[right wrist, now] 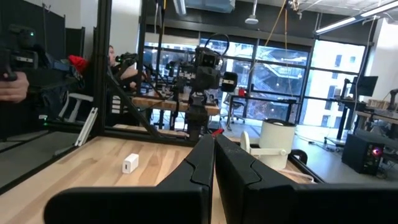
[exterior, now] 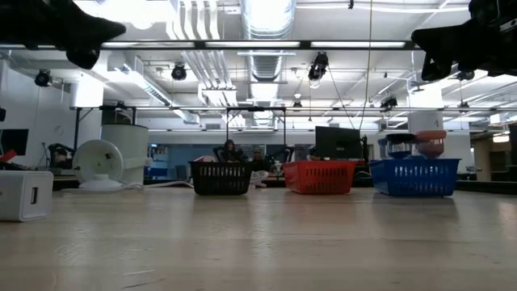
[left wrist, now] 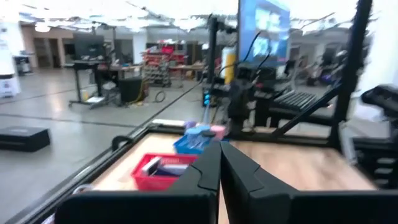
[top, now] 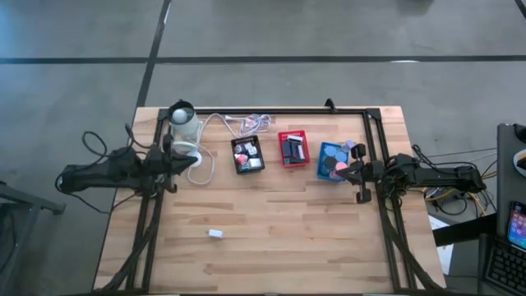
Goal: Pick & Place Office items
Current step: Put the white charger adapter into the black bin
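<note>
Both arms are drawn back at the table's sides. My left gripper is shut, points level toward the table's right and holds nothing. My right gripper is shut beside the blue tray and holds nothing. Office items lie in three mesh trays in a row at the far middle. The black tray has pink, white and teal pieces. The red tray has dark rectangles. The blue tray has round rolls. One white block lies flat on the bare wood nearer the front.
A white cylinder with a dark top and a white roll stand at the far left, close to my left gripper. A white coiled cable lies behind the trays. A black frame runs along the far edge and both sides.
</note>
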Controlling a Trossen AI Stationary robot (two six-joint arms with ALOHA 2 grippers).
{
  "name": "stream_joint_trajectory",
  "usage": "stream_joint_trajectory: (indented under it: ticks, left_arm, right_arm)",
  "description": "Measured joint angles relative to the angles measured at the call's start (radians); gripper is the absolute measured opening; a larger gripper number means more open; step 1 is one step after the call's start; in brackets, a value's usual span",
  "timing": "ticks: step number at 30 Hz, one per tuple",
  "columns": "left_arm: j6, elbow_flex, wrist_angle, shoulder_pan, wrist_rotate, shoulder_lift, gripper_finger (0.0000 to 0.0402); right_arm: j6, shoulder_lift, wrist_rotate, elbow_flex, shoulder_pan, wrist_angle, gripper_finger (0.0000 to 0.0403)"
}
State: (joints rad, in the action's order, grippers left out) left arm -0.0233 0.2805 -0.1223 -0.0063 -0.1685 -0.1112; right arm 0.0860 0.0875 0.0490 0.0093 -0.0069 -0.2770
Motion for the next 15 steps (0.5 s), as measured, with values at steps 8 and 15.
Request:
stream_joint_trajectory:
  ticks: [8, 15]
  left_arm:
    - [0.091, -0.029, -0.005, 0.0, -0.032, -0.001, 0.0004]
    - [0.105, -0.047, -0.025, 0.0, 0.019, 0.002, 0.0003]
  right_arm:
    - [-0.023, 0.001, 0.0, 0.0, 0.0, 0.006, 0.0008]
    - [-0.05, 0.002, 0.0, 0.0, 0.0, 0.019, 0.0008]
